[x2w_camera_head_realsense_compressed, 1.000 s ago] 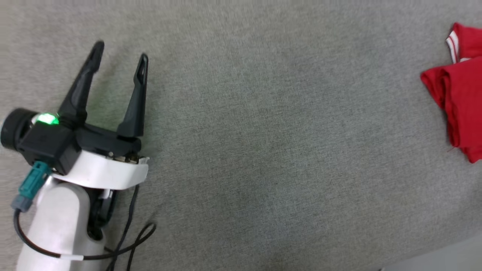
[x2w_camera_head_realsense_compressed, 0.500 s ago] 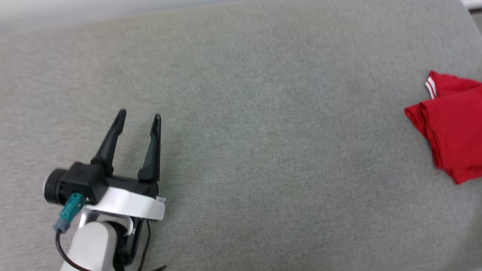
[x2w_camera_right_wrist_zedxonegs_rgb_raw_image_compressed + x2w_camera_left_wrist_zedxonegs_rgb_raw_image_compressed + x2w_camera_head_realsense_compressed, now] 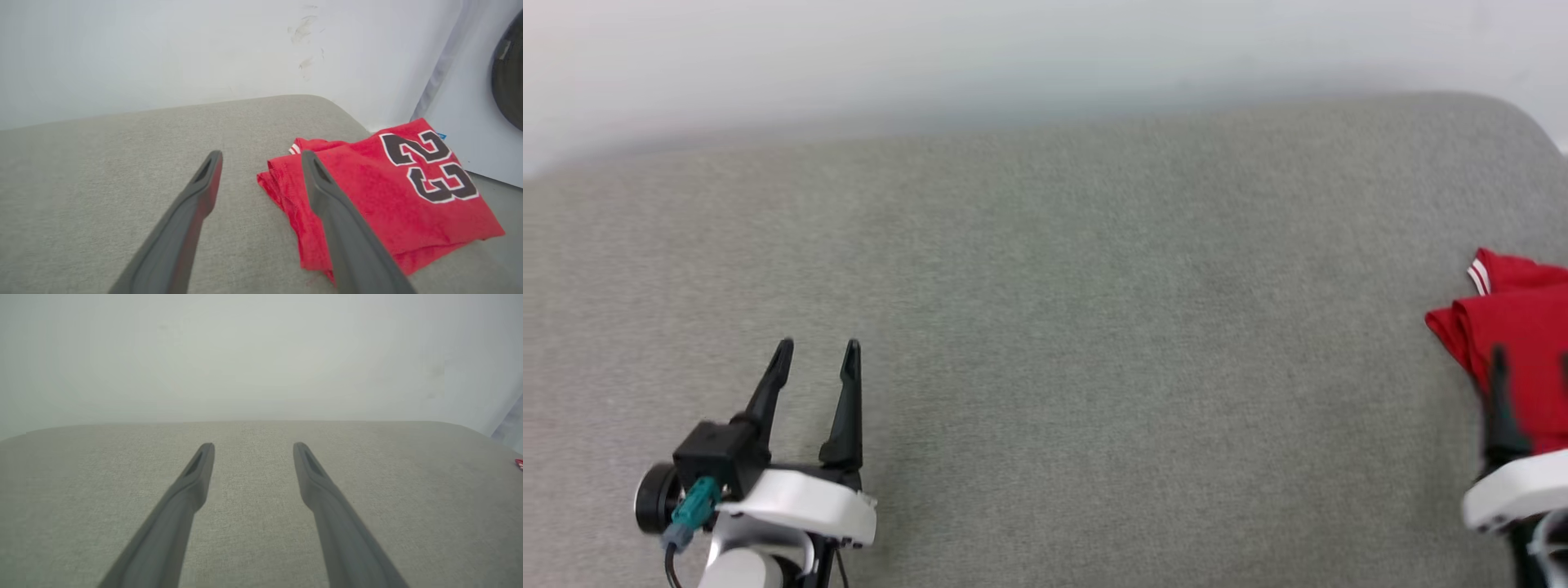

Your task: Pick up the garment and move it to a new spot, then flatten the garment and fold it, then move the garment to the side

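From the head view, the garment [image 3: 1515,314] lies as a compact red bundle at the far right of the grey cushioned surface [image 3: 1094,327], one white-striped sleeve end poking out at its top. My left gripper [image 3: 818,347] hovers well apart from it at the lower left, fingers moderately spread and empty. My right gripper [image 3: 1531,359] sits at the right edge with one dark finger crossing in front of the cloth. I cannot tell from here whether it touches.

In the left wrist view, the left gripper [image 3: 253,447] has its fingers parted over bare fabric, with nothing between them. Just a red sliver of the garment [image 3: 519,463] peeks in at the right edge.

The right wrist view shows the right gripper [image 3: 261,154] spread and holding nothing, its fingers straddling the near left corner of the garment [image 3: 388,196]. The shirt is folded, with the "23" print [image 3: 429,167] facing up.

I judge the fold done and the shirt already set aside. To finish well, I should lift the right arm straight up before pulling back, so neither fingertip drags the loose layered edge and opens the fold.
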Controlling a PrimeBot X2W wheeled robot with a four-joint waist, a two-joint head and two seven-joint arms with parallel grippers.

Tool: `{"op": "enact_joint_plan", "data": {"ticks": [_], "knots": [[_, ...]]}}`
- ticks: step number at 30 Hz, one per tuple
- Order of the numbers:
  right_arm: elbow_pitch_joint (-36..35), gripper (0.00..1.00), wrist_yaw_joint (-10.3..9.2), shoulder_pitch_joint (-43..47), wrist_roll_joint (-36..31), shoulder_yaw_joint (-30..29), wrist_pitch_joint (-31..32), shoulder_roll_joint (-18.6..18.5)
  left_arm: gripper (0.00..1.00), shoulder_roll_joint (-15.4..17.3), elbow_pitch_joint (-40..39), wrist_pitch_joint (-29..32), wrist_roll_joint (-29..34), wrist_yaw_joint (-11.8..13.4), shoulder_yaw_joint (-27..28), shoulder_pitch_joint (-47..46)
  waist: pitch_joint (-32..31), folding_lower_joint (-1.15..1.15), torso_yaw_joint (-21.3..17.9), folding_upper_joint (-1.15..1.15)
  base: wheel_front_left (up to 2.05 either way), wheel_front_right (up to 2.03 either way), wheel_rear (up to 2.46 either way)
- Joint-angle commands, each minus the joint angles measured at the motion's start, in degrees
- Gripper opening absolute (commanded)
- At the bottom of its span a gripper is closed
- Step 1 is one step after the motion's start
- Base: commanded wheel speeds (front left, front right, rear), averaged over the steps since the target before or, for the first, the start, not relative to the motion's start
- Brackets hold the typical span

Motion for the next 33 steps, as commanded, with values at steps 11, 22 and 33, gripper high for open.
{"op": "enact_joint_plan", "data": {"ticks": [11, 22, 33], "knots": [[-17.86, 1.0, -0.05, 11.89, -0.92, 12.06, 5.61, 5.29, 1.0, -0.96, 2.82, -0.32, 0.15, 0.98, 2.54, 5.27, -6.42, 0.01, 4.56, 0.0, 0.0, 0.0, 0.0], [-26.58, 1.0, -0.05, 19.16, 1.18, 14.43, 8.81, 5.45, 1.0, -1.57, 3.48, -0.33, 1.11, 0.47, 2.83, 7.93, -9.57, 0.01, 5.65, 0.0, 0.0, 0.0, 0.0], [-29.31, 1.0, -0.05, 20.76, 0.83, 14.64, 10.42, 5.47, 1.0, -1.9, 4.21, -0.34, 2.16, 0.05, 2.3, 8.68, -10.05, 0.01, 5.82, 0.0, 0.0, 0.0, 0.0]]}}
